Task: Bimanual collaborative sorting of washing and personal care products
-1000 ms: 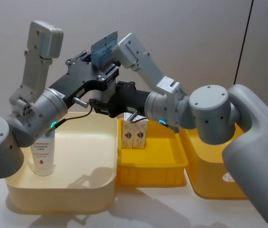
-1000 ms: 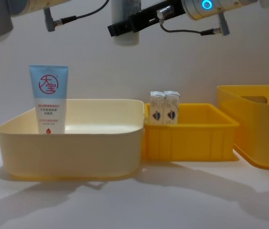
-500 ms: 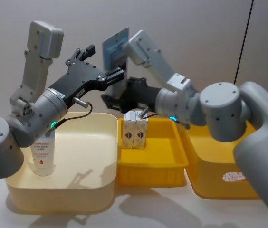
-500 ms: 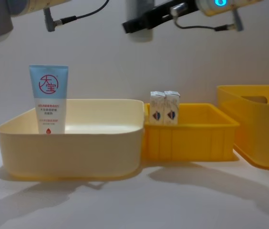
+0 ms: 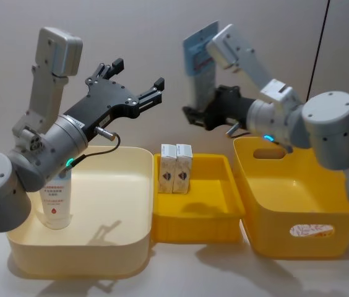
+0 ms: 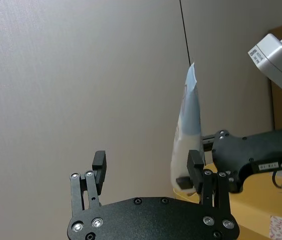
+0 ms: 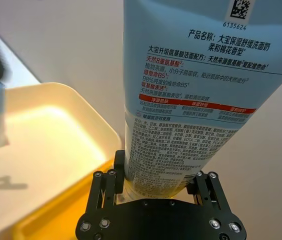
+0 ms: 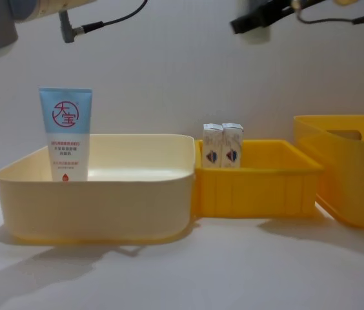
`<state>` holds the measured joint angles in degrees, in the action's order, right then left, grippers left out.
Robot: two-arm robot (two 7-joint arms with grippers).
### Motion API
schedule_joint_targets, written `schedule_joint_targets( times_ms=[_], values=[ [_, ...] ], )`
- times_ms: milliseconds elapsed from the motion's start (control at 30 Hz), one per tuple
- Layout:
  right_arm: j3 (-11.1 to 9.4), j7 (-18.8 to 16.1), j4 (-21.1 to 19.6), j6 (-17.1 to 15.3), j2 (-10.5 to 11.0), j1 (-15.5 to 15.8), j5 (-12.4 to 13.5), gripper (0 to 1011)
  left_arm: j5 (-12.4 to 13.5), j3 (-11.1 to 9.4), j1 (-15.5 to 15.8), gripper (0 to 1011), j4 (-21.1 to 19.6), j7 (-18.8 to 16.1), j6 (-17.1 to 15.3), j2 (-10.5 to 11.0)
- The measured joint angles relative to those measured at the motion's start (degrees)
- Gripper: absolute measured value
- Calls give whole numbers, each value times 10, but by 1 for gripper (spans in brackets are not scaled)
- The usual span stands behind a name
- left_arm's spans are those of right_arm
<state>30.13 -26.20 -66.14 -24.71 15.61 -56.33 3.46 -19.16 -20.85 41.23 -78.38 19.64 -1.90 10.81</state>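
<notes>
My right gripper (image 5: 203, 115) is shut on the lower end of a pale blue-white squeeze tube (image 5: 199, 54). It holds the tube upright, high above the far end of the small yellow tray (image 5: 194, 218). The printed back of this tube (image 7: 201, 95) rises from my right gripper (image 7: 158, 172). My left gripper (image 5: 136, 77) hangs open and empty above the cream bin (image 5: 81, 250), left of the tube (image 6: 188, 135). A second tube with a red round logo (image 8: 66, 134) stands in the cream bin's left corner. Two white cartons (image 5: 176, 168) stand side by side in the small yellow tray.
A large yellow bin (image 5: 298, 204) sits on the right, touching the small yellow tray (image 8: 259, 184), which sits against the cream bin (image 8: 98, 194). A bare wall stands behind. Open tabletop lies in front of the bins.
The left gripper let go of the pale blue tube and stays open in place. The right gripper carried the tube to the right, from above the cream bin's edge toward the large yellow bin.
</notes>
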Motion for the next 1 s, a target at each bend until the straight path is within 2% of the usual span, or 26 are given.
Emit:
schedule_joint_targets(
  times_ms=[433, 533, 800, 1000],
  values=[
    [-22, 27, 14, -50, 34, -13, -24, 660, 0, 0, 0, 1003, 0, 0, 0, 0],
    [-27, 30, 26, -70, 44, -18, -30, 661, 0, 0, 0, 1003, 0, 0, 0, 0],
    [-33, 28, 52, -116, 61, -28, -39, 660, 0, 0, 0, 1003, 0, 0, 0, 0],
    [-32, 11, 78, -150, 70, -39, -43, 660, 0, 0, 0, 1003, 0, 0, 0, 0]
  ],
)
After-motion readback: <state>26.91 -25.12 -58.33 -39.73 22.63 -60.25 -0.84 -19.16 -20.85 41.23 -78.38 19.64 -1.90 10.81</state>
